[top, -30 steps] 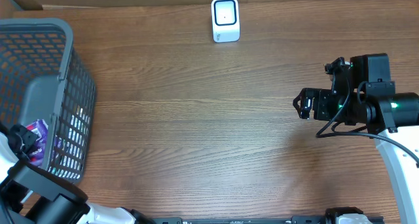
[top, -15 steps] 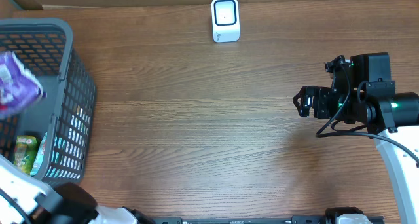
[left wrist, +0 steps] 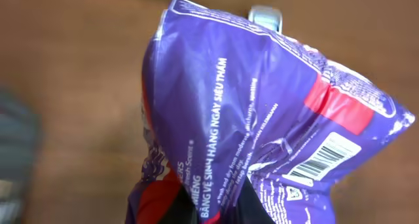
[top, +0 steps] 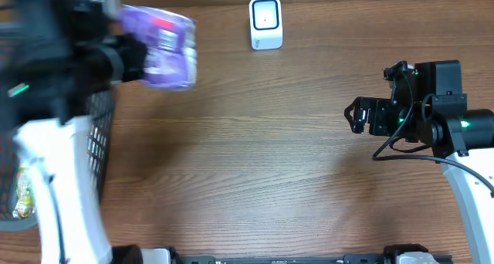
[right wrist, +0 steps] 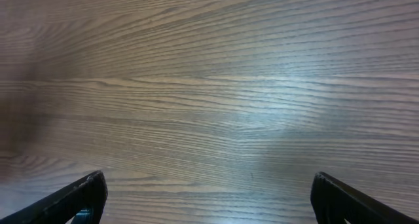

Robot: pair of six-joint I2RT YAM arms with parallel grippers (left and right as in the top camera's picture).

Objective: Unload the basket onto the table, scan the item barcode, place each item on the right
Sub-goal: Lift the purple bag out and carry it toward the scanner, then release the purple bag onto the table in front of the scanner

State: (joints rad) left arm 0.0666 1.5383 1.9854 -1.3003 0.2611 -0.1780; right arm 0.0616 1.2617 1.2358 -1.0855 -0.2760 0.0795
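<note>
- Overhead. Left fingers [top: 136,60]: clamped on one end of the purple packet [top: 162,52], which sticks out from them, raised over the bench [top: 231,164]; view blurred here.
- Overhead. White scanner [top: 266,22]: upright at the far edge of the bench, beyond the free end of the packet, apart from it.
- Overhead. Grey basket [top: 98,144]: under and behind the left arm, other goods lying inside.
- Overhead. Right fingers [top: 355,116]: spread apart, holding nothing, well apart from the packet and the scanner.
- Left wrist. Purple packet [left wrist: 262,132]: fills the frame and rises out of the fingers at the bottom edge; white print along its length; barcode [left wrist: 321,160] on a white panel near the red band, facing the camera.
- Left wrist. Scanner [left wrist: 265,15]: only its top shows past the packet's far edge.
- Right wrist. Both fingertips sit in the lower corners, wide apart, with only bare bench [right wrist: 209,86] between and ahead of them.
</note>
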